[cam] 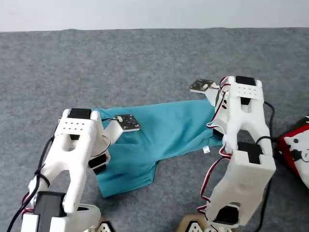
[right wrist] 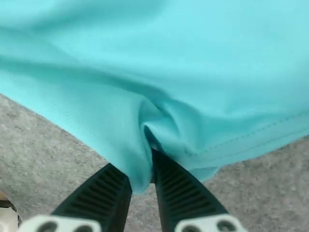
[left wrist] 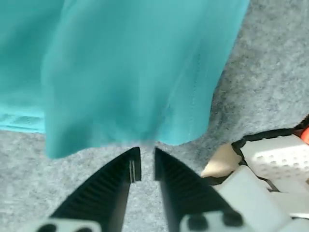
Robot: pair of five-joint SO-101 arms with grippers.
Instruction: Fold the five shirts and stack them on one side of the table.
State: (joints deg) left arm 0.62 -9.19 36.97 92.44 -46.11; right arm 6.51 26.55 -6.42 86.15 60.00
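Observation:
A teal shirt (cam: pixel 164 130) lies spread and partly bunched on the grey felt table (cam: pixel 145 63), between my two arms. The left arm (cam: pixel 77 140) stands over its left end and the right arm (cam: pixel 244 111) over its right end. In the left wrist view my left gripper (left wrist: pixel 147 162) is nearly closed, its empty tips just below the hem of the teal shirt (left wrist: pixel 125 72). In the right wrist view my right gripper (right wrist: pixel 142 166) is shut on a puckered fold of the teal shirt (right wrist: pixel 193 58), and cloth drapes over one finger.
A red shirt (cam: pixel 297 145) with a white figure on it lies at the table's right edge, beside the right arm. White arm parts (left wrist: pixel 270 164) and a wooden base show close to the left gripper. Bare felt stretches across the far half of the table.

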